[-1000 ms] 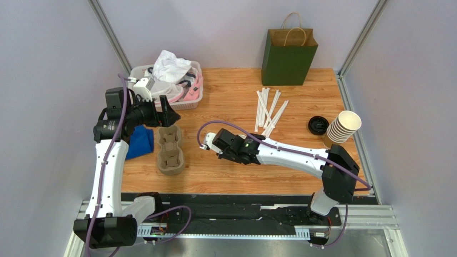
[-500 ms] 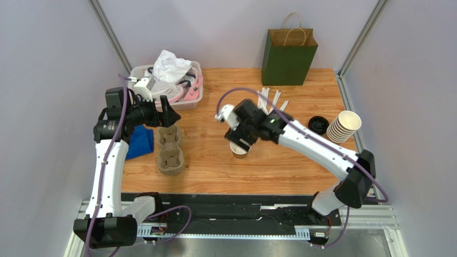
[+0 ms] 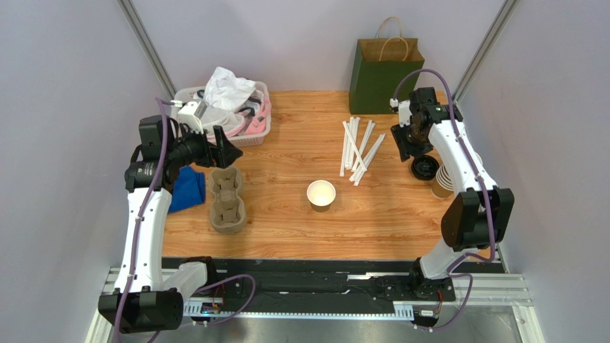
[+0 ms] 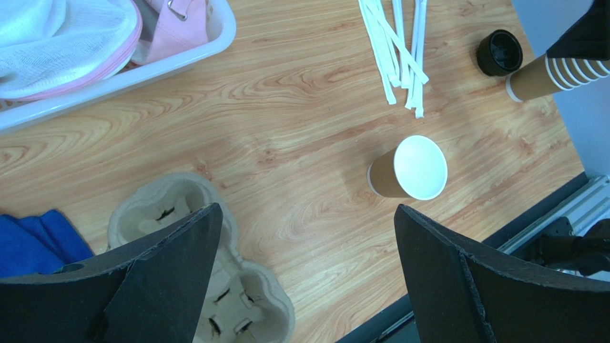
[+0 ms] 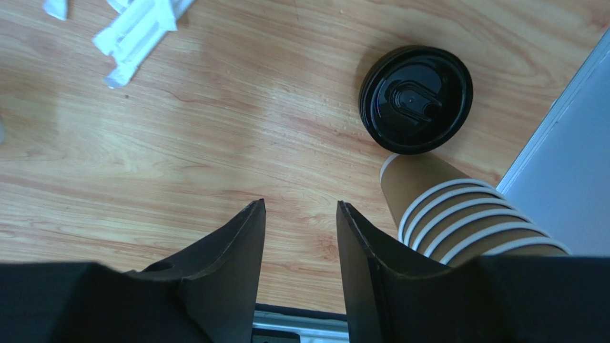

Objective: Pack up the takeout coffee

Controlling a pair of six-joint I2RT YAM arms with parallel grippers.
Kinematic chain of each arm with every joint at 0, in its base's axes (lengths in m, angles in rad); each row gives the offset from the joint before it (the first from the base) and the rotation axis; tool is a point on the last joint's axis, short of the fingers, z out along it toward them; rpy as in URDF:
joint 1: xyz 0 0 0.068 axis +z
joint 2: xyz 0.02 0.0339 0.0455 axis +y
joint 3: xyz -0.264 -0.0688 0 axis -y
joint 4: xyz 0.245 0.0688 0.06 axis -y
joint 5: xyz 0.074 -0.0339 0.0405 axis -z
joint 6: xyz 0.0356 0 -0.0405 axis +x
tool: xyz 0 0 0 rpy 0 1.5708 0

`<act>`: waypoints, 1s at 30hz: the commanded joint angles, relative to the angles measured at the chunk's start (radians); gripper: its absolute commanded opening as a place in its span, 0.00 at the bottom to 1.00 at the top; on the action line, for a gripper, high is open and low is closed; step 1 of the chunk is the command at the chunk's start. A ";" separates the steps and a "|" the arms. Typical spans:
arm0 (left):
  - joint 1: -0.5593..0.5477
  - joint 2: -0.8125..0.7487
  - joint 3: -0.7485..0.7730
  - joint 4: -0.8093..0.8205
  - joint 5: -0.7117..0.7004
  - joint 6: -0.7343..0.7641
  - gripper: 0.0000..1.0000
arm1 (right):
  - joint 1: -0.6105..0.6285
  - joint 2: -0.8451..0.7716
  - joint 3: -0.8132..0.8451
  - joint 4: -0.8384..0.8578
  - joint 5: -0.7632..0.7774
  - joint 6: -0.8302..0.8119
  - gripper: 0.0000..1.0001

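Note:
The takeout coffee cup (image 3: 321, 194), brown kraft paper with a white inside, stands upright in the middle of the table with no lid on it; the left wrist view shows it too (image 4: 412, 168). Its black lid (image 3: 424, 168) lies flat at the right, beside a stack of paper cups (image 3: 442, 181). My right gripper (image 3: 402, 148) hangs just left of the lid (image 5: 415, 98), jaws apart with only bare wood between them (image 5: 301, 204). My left gripper (image 3: 228, 156) is wide open above the pulp cup carrier (image 3: 227, 200), holding nothing (image 4: 307, 208).
Wrapped straws (image 3: 358, 146) lie scattered behind the cup. A green paper bag (image 3: 385, 75) stands at the back. A white basket (image 3: 255, 136) of cloth items sits back left, with a blue cloth (image 3: 187, 189) beside the carrier. Grey walls close in both sides.
My right arm let go of the cup in the middle of the table and swung to the far right, over the lid. The left arm has not moved.

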 commanded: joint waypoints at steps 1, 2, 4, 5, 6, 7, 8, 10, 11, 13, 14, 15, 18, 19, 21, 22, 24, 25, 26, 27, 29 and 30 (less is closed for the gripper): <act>0.006 -0.011 -0.008 0.054 0.030 -0.009 0.99 | -0.024 0.079 0.022 -0.027 0.046 -0.026 0.45; 0.006 -0.013 -0.008 0.055 0.030 -0.007 0.99 | -0.030 0.092 0.023 -0.017 0.051 -0.032 0.45; 0.006 -0.011 -0.008 0.058 0.029 -0.010 0.99 | -0.038 0.133 0.030 -0.007 0.057 -0.033 0.45; 0.006 -0.013 -0.006 0.058 0.027 -0.010 0.99 | -0.045 0.150 0.036 0.001 0.057 -0.035 0.44; 0.006 -0.011 -0.006 0.058 0.027 -0.012 0.99 | -0.048 0.162 0.039 0.007 0.060 -0.038 0.44; 0.006 -0.010 -0.006 0.058 0.030 -0.012 0.99 | -0.053 0.175 0.042 0.010 0.063 -0.040 0.43; 0.004 -0.008 -0.005 0.057 0.030 -0.015 0.99 | -0.061 0.204 0.052 0.013 0.063 -0.041 0.43; 0.004 -0.004 -0.003 0.058 0.036 -0.015 0.99 | -0.065 0.228 0.063 0.016 0.066 -0.044 0.43; 0.004 -0.002 -0.003 0.058 0.038 -0.015 0.99 | -0.071 0.247 0.072 0.020 0.068 -0.047 0.43; 0.006 0.006 -0.003 0.058 0.047 -0.016 0.99 | -0.079 0.265 0.082 0.024 0.068 -0.059 0.43; 0.006 0.009 -0.002 0.058 0.046 -0.015 0.99 | -0.087 0.271 0.086 0.027 0.068 -0.064 0.43; 0.006 0.013 0.000 0.058 0.046 -0.015 0.99 | -0.091 0.288 0.098 0.029 0.068 -0.067 0.43; 0.006 0.021 0.001 0.060 0.053 -0.016 0.99 | -0.100 0.322 0.126 0.029 0.072 -0.081 0.42; 0.006 0.029 0.003 0.060 0.053 -0.016 0.99 | -0.100 0.333 0.134 0.027 0.074 -0.084 0.42; 0.006 0.035 0.006 0.062 0.056 -0.020 0.99 | -0.131 0.353 0.146 0.024 0.075 -0.093 0.41; 0.006 0.041 0.007 0.060 0.058 -0.021 0.99 | -0.130 0.359 0.157 0.024 0.077 -0.095 0.41; 0.006 0.047 0.012 0.062 0.060 -0.023 0.99 | -0.134 0.374 0.163 0.023 0.077 -0.099 0.41; 0.006 0.050 0.012 0.062 0.058 -0.023 0.99 | -0.140 0.389 0.171 0.023 0.077 -0.099 0.40; 0.004 0.053 0.015 0.058 0.055 -0.021 0.99 | -0.142 0.397 0.175 0.020 0.071 -0.098 0.40; 0.006 0.056 0.017 0.057 0.052 -0.020 0.99 | -0.145 0.403 0.178 0.018 0.068 -0.096 0.40; 0.006 0.058 0.017 0.052 0.050 -0.018 0.99 | -0.156 0.423 0.188 0.012 0.060 -0.095 0.40; 0.006 0.059 0.017 0.052 0.049 -0.016 0.99 | -0.159 0.429 0.189 0.013 0.059 -0.093 0.39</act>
